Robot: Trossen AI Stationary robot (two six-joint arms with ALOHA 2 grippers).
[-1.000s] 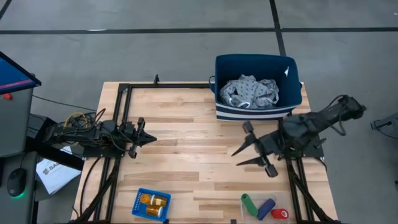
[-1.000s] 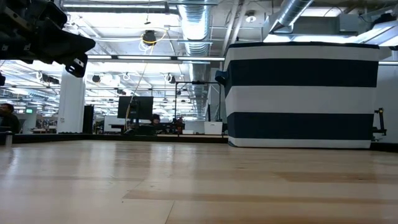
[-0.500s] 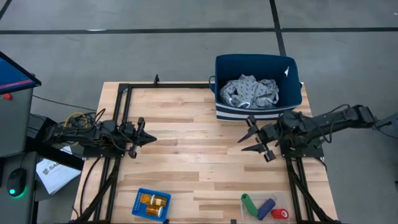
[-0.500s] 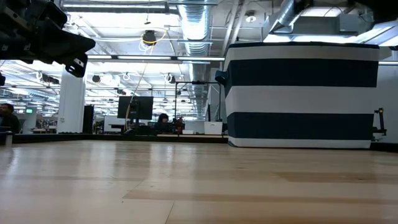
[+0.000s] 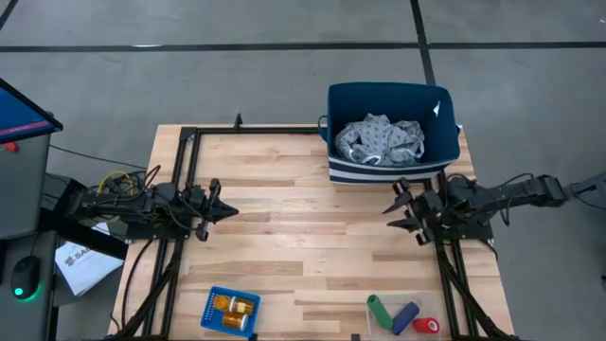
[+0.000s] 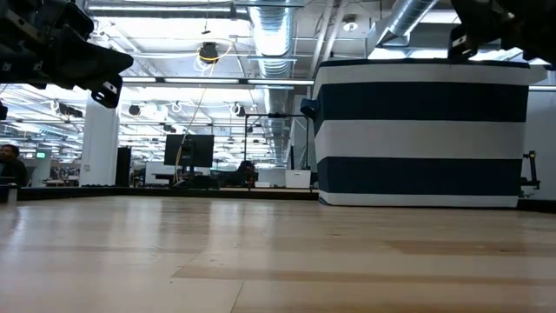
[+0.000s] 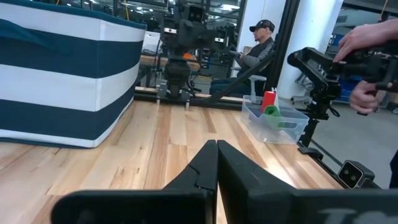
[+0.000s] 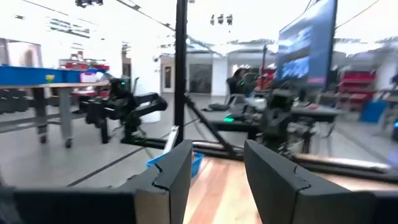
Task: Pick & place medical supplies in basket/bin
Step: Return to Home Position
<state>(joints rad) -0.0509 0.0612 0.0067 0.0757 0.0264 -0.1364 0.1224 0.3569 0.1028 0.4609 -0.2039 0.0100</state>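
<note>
The navy bin with white stripes stands at the table's far right and holds the grey patterned cloth. At the near edge, the small blue basket holds orange pill bottles. The green, dark blue and red cylinders lie in the clear tray. My left gripper hovers shut over the table's left part. My right gripper hangs open just in front of the bin, near the right edge, holding nothing.
Black frame rails run along the table's left, far and right sides. Bare wood lies between the two grippers. In the left wrist view a person sits beyond the table, and a hand shows at the right.
My right gripper has drawn back from the table's middle toward the right edge, ending in front of the bin. Its fingers, partly open a second ago, remain so. In the low view it has come into sight at the upper right.
</note>
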